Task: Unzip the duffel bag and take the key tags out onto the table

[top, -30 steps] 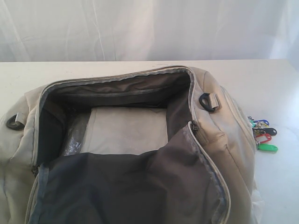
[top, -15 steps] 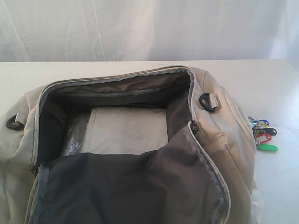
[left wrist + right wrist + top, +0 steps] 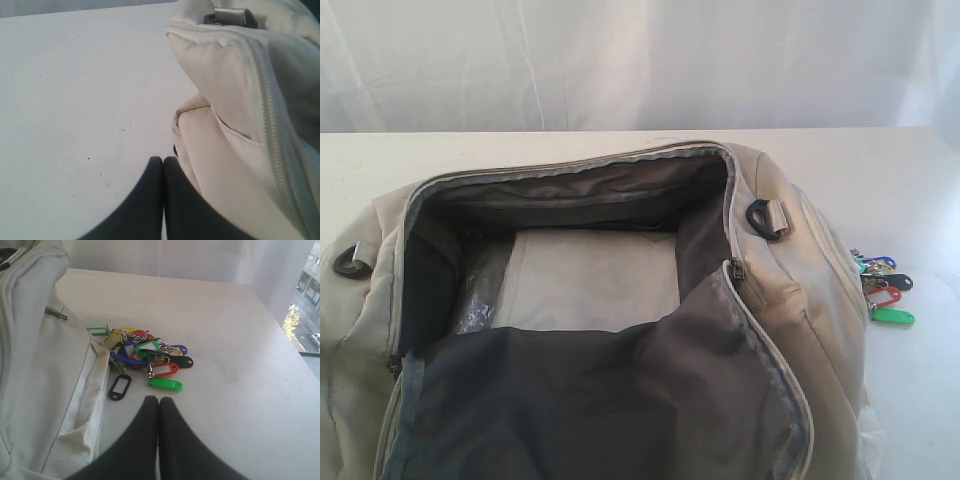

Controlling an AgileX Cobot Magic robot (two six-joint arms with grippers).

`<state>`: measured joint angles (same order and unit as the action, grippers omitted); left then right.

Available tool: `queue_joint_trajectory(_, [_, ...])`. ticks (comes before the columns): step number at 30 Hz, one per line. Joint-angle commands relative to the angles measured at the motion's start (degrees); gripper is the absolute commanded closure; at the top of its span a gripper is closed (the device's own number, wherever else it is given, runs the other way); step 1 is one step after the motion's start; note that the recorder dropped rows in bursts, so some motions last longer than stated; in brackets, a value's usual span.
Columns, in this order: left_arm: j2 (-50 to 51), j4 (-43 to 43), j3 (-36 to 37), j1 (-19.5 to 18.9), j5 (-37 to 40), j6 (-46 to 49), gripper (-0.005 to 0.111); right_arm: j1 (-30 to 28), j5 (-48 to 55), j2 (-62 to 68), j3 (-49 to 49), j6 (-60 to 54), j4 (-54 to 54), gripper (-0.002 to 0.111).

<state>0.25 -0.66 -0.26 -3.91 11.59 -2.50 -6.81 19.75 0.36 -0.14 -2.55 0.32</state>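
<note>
The beige duffel bag [image 3: 790, 300] lies unzipped on the white table [image 3: 920, 200], its flap folded toward the front and its dark grey lining showing. The key tags [image 3: 885, 290] lie in a bunch on the table just right of the bag; the right wrist view shows the key tags [image 3: 147, 360] in green, red, blue and black beside the duffel bag [image 3: 40, 365]. My right gripper [image 3: 159, 400] is shut and empty, well short of the tags. My left gripper [image 3: 163, 160] is shut and empty over the table [image 3: 75, 100] beside the duffel bag [image 3: 240, 110]. Neither gripper appears in the exterior view.
A pale flat panel [image 3: 590, 275] and a crinkled clear plastic sheet [image 3: 480, 295] lie inside the bag. Black strap rings [image 3: 765, 220] sit at the bag's ends. A white curtain [image 3: 640, 60] hangs behind the table.
</note>
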Motion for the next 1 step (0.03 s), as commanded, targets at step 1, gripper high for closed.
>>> queue_joint_trajectory(1, [-0.25,-0.15,0.26,-0.01,-0.07,-0.28,0.107,0.1,-0.28,-0.36,0.14,-0.15,0.08,0.108])
